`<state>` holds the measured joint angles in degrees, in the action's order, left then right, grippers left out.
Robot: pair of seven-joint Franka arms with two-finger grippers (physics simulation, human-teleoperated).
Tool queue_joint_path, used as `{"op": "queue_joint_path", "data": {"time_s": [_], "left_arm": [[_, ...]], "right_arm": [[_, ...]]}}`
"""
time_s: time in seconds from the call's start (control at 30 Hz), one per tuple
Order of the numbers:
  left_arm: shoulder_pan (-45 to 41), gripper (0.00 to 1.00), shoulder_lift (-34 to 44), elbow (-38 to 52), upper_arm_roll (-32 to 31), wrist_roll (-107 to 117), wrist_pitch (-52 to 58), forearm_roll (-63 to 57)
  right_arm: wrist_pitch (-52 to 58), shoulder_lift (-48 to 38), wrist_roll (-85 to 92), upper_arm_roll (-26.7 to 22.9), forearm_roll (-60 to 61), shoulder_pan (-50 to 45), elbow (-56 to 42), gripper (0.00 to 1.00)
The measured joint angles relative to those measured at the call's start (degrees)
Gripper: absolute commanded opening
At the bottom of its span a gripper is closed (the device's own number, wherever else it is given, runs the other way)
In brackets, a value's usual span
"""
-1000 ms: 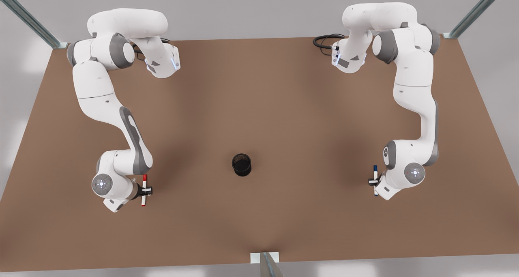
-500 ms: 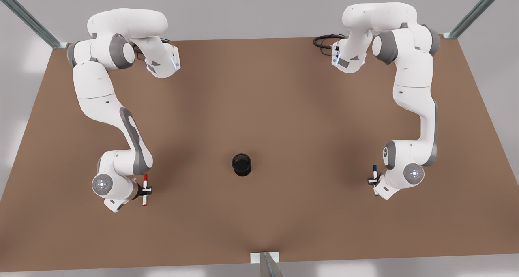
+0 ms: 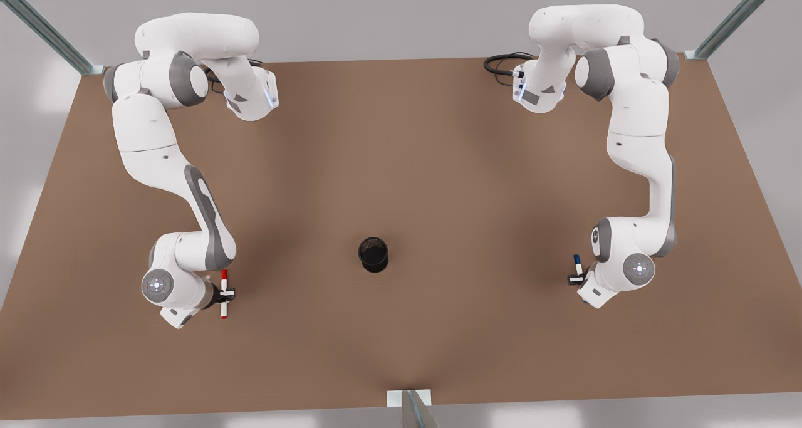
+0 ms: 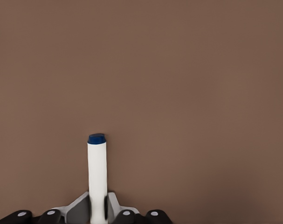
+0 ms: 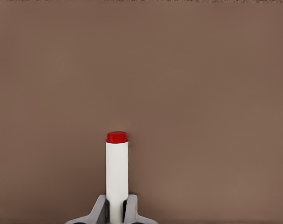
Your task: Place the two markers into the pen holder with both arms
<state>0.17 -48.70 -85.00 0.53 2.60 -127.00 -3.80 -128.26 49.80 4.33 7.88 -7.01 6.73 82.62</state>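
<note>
2 arms: both white Franka arms reach over the brown worktop, 1 at each side of the front view.
Left pincer: at the front view's right, pressed onto the barrel of the blue-capped marker; in the left wrist view the left pincer has a grey finger against each side of the white barrel.
Blue-capped marker: in the left wrist view the blue-capped marker stands out from between the fingers with its dark blue cap at the far end and bare worktop behind it; whether it touches the surface I cannot tell.
Right pincer: at the front view's left, pinching the red-capped marker near mid-barrel; in the right wrist view the right pincer has its fingers touching the white barrel on both sides.
Red-capped marker: in the right wrist view the red-capped marker points away from the camera, red cap at the far end, brown worktop behind it; in the front view its red cap points toward the far edge.
Pen holder: small black round cup, upright near the middle of the worktop, between the 2 pincers and well apart from each; its inside looks dark.
Cable: black loop lying by the base of the arm at the front view's right.
</note>
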Motion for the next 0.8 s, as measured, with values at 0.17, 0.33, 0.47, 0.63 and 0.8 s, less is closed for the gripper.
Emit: {"op": "queue_joint_path", "data": {"time_s": [0.17, 0.33, 0.47, 0.63, 0.8], "left_arm": [[0.01, 0.32, 0.08, 0.00, 0.00, 0.23, 0.03, -0.01], [-0.07, 0.24, 0.74, -0.01, 0.00, 0.92, 0.07, -0.27], [-0.08, 0.24, 0.87, 0.00, 0.00, 1.59, 0.06, -0.38], [-0.14, 0.24, 1.27, -0.02, 0.00, 2.40, 0.25, -0.40], [-0.16, 0.24, 1.98, -0.08, 0.00, 3.13, 0.78, -0.40]], "right_arm": [[1.30, -1.14, 0.82, 2.57, 0.76, 0.56, -0.56, 0.31], [2.04, -1.53, 8.57, 25.14, 7.37, 9.79, -3.62, 0.29], [-0.89, 2.58, 20.60, 35.57, 13.93, 11.21, -5.42, 0.29], [-4.75, 8.54, 37.45, 46.45, 19.95, 11.20, -5.90, 0.29], [-7.32, 14.75, 53.10, 53.28, 22.03, 11.22, -4.28, 0.29]]}}
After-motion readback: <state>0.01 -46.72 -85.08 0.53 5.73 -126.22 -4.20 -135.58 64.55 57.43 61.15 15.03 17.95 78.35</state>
